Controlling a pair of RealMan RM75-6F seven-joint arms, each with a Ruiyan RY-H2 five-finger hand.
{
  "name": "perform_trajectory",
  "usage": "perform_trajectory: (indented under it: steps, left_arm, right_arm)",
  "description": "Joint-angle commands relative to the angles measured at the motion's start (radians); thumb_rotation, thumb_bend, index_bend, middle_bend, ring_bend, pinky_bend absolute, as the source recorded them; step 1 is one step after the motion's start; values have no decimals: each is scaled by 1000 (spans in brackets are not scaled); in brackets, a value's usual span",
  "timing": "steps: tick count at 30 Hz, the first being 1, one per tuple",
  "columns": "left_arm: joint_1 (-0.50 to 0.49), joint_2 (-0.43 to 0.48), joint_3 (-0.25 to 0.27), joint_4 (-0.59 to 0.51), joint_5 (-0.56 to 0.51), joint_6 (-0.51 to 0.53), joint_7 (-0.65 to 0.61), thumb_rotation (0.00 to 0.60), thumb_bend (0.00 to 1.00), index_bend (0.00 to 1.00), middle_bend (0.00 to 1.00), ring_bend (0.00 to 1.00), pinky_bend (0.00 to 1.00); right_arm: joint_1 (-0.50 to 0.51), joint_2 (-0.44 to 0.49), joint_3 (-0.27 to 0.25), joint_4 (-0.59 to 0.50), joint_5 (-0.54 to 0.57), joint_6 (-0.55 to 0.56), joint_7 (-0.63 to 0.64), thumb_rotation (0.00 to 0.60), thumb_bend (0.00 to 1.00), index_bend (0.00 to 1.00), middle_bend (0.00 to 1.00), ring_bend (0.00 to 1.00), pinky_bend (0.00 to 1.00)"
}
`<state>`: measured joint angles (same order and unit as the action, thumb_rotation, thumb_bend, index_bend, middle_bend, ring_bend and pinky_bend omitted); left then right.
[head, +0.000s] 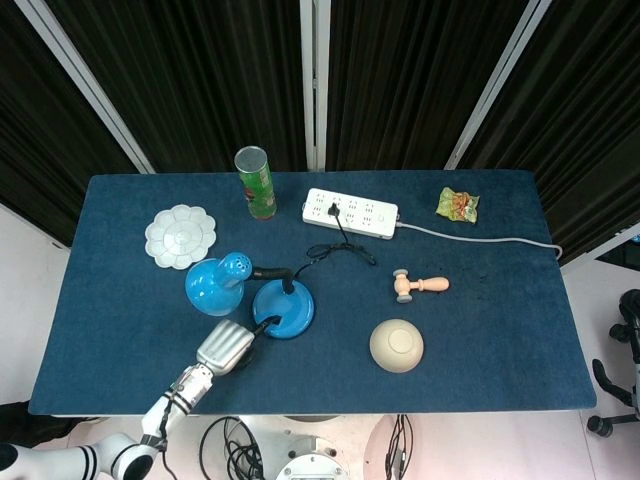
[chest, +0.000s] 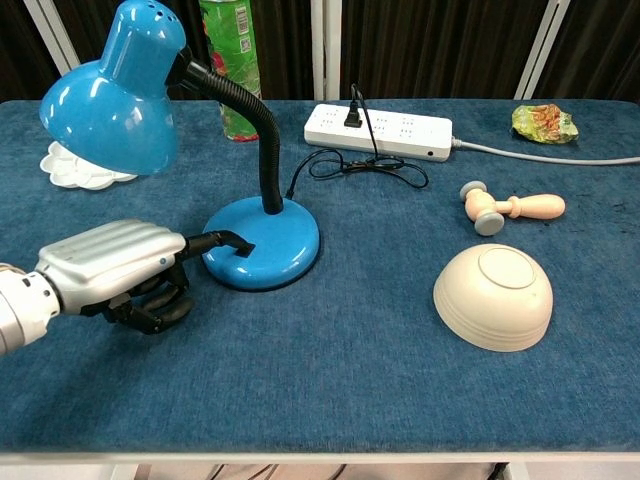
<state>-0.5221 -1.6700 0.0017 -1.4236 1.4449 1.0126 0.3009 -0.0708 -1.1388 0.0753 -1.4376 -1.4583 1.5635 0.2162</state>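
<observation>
Left hand (chest: 115, 268): at the table's near left, one finger stretched onto the base of the blue desk lamp (chest: 262, 243), the rest curled under, gripping nothing. Lamp: upright left of centre, shade unlit; press apparently in progress, light just switched off. Right hand: unseen.

Bright, even overhead light; sharp focus, soft shadows

Blue gooseneck desk lamp (chest: 262, 240) stands upright on its round base, shade (chest: 112, 95) tilted down-left.
</observation>
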Motion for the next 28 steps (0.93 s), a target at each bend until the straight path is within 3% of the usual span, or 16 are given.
perform_trajectory:
  steps: [1, 5, 10, 13, 15, 17, 20, 22, 25, 28]
  left_arm:
    - [11, 21, 4, -24, 11, 30, 14, 600, 521, 108, 838, 867, 952]
    - [57, 82, 23, -68, 45, 129, 36, 600, 520, 125, 832, 864, 949]
    - [136, 145, 53, -19, 82, 260, -32, 600, 504, 222, 784, 838, 916]
    - [174, 190, 56, 23, 65, 298, -81, 600, 496, 254, 722, 769, 865]
    - [203, 214, 49, 66, 73, 355, -137, 600, 471, 238, 628, 663, 813]
    - [230, 227, 36, 107, 73, 410, -189, 600, 394, 185, 453, 451, 696]
    - [267, 252, 14, 142, 59, 470, -248, 600, 273, 109, 159, 139, 440]
    - [280, 281, 14, 146, 64, 486, -281, 600, 225, 61, 34, 28, 313]
    - [294, 318, 20, 144, 68, 488, -302, 600, 120, 35, 0, 0, 118]
    - [297, 354, 30, 119, 75, 470, -302, 600, 64, 29, 0, 0, 50]
  right_arm:
    - [1, 1, 1, -2, -1, 1, 0, 600, 289, 0, 0, 0, 0]
    - [3, 4, 2, -8, -6, 4, -3, 600, 289, 0, 0, 0, 0]
    - [3, 2, -2, -14, -14, 7, -12, 600, 292, 0, 0, 0, 0]
    - [1, 3, -3, -22, -19, 15, -21, 600, 294, 0, 0, 0, 0]
    - [-1, 6, -3, -30, -21, 21, -27, 600, 294, 0, 0, 0, 0]
    - [-2, 9, -3, -37, -23, 23, -34, 600, 294, 0, 0, 0, 0]
    - [3, 13, -4, -45, -26, 19, -49, 600, 294, 0, 0, 0, 0]
    - [7, 13, -6, -51, -29, 11, -59, 600, 293, 0, 0, 0, 0]
    - [12, 6, -7, -52, -31, 8, -89, 600, 289, 0, 0, 0, 0]
    - [13, -5, -5, -58, -12, -4, -121, 600, 276, 0, 0, 0, 0]
